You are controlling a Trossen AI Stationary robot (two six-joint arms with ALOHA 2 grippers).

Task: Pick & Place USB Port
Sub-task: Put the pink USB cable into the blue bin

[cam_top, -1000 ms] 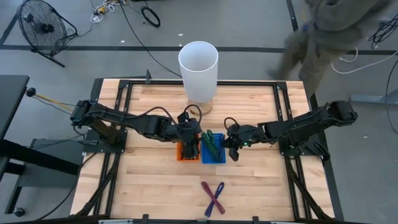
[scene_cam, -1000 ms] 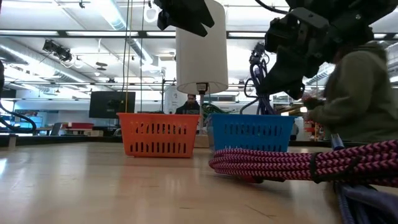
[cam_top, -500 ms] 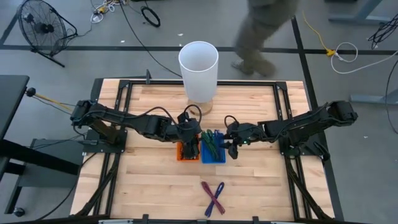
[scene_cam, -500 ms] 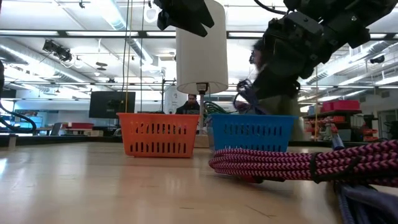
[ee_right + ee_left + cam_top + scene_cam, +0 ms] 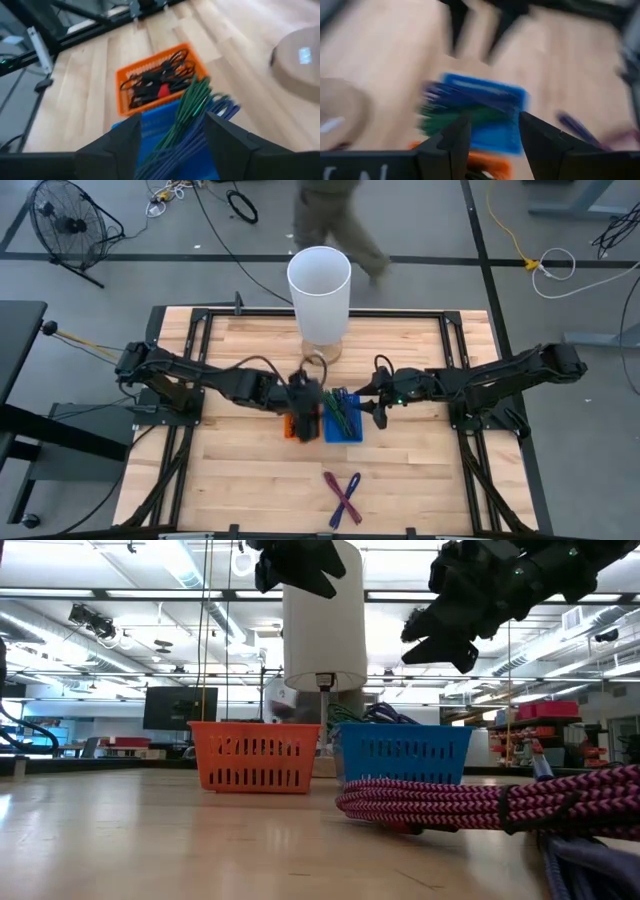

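A blue basket (image 5: 342, 420) holds green and blue-purple USB cable bundles (image 5: 192, 112). Left of it stands an orange basket (image 5: 157, 82) with black cables. My right gripper (image 5: 377, 408) hangs open and empty just right of the blue basket and above it (image 5: 445, 645). My left gripper (image 5: 305, 408) hovers open and empty over the orange basket, high above it in the low view (image 5: 295, 565). Two more cable bundles, magenta and purple (image 5: 342, 498), lie crossed on the table near its front edge.
A tall white cylinder (image 5: 319, 285) stands on a round base behind the baskets. The crossed bundles fill the low view's foreground (image 5: 480, 805). Black frame rails (image 5: 190, 430) run along both table sides. A person (image 5: 330, 210) walks past beyond the far edge.
My right gripper has opened and let go of a blue-purple cable bundle, which has dropped into the blue basket onto the green one. The gripper has then risen a little, clear of the basket. The person behind the table has walked from right to left.
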